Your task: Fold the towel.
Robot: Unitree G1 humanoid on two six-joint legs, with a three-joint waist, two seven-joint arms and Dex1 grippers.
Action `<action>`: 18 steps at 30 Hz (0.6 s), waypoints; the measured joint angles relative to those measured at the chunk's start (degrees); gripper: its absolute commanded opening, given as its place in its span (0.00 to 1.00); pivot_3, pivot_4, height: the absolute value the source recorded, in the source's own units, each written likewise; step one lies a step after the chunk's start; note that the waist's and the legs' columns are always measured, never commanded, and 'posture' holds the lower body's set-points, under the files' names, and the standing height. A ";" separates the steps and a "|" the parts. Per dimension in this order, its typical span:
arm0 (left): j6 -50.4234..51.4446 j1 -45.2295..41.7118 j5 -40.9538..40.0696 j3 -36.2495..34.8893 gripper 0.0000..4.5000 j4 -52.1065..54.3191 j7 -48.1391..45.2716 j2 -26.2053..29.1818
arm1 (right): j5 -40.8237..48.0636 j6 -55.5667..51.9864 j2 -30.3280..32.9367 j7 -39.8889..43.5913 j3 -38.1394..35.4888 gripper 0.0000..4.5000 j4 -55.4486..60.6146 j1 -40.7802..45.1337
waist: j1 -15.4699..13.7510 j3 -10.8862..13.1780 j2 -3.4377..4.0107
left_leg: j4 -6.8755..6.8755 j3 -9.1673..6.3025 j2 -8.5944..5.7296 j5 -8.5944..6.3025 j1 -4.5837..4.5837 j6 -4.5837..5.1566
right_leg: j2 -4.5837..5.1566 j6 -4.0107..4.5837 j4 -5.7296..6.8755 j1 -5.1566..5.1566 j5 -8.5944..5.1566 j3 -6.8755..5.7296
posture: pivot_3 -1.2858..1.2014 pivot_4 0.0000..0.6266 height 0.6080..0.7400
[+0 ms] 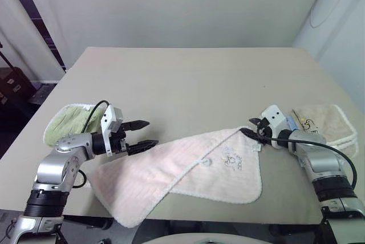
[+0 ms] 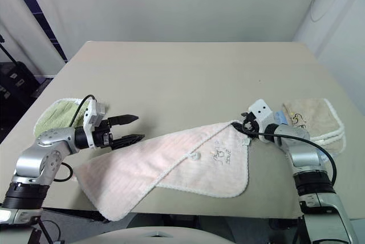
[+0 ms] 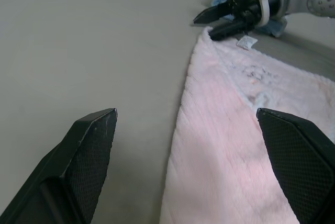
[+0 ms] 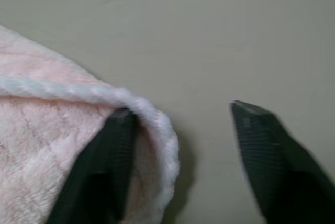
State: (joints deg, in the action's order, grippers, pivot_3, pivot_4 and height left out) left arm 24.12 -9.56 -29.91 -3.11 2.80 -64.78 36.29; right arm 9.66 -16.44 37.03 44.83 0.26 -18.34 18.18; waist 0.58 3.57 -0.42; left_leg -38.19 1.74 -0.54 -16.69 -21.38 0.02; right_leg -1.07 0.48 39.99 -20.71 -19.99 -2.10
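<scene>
The pale pink towel (image 1: 188,170) lies partly folded along the table's near edge, with its grey motif (image 1: 231,157) facing up. My left gripper (image 1: 151,133) is open just above the towel's left end, its fingers (image 3: 94,145) spread wide over the towel's far edge. At the towel's far right corner (image 4: 162,145), my right gripper (image 1: 252,127) is half open and closing. One of its fingers (image 4: 104,166) lies against the white-trimmed corner and the other rests on bare table. The corner sits between the two fingers, which are still apart.
A light green towel (image 1: 65,121) lies behind my left arm at the table's left edge. A folded beige towel (image 1: 325,121) with a dark mark sits at the right edge. The olive table (image 1: 194,78) stretches far back to a white wall.
</scene>
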 measured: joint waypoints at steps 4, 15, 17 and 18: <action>-0.71 0.38 0.50 0.01 1.00 0.02 -0.13 0.01 | 0.16 -0.61 0.00 -0.47 -0.15 0.03 0.46 0.12 | -0.06 0.00 0.00 | 0.00 0.01 0.00 0.00 0.00 0.00 | 0.00 0.00 0.02 0.00 0.00 0.01 | 0.52 0.00 1.00; 1.96 -2.00 0.51 2.61 1.00 3.66 0.30 -0.70 | 1.86 -7.66 -4.44 -9.56 -3.87 0.00 9.27 4.14 | 0.07 0.00 0.00 | -0.02 0.05 0.00 0.00 0.01 -0.01 | 0.00 0.00 0.10 -0.04 0.01 0.06 | 0.52 0.00 1.00; 2.73 -3.04 0.52 4.04 1.00 5.06 0.64 -0.81 | 1.71 -8.47 -6.13 -12.86 -4.07 0.00 9.56 6.71 | 0.09 0.00 0.00 | -0.01 0.06 0.00 0.00 -0.01 -0.01 | 0.00 0.00 0.11 -0.07 0.01 0.07 | 0.52 0.00 1.00; 3.02 -3.24 0.53 4.61 1.00 5.71 0.61 -0.81 | 1.67 -8.76 -6.94 -14.35 -4.28 0.00 9.73 7.87 | 0.11 0.00 0.00 | 0.01 0.06 0.00 0.00 -0.03 -0.01 | -0.01 0.00 0.11 -0.10 0.01 0.08 | 0.52 0.00 1.00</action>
State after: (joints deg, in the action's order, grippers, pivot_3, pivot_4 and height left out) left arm 27.15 -12.81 -29.38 1.50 8.51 -64.17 35.48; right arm 11.33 -25.20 30.09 30.48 -4.02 -8.61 26.06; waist 0.69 3.57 -0.42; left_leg -38.18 1.80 -0.54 -16.69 -21.41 0.01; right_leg -1.08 0.48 40.09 -20.81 -19.98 -2.02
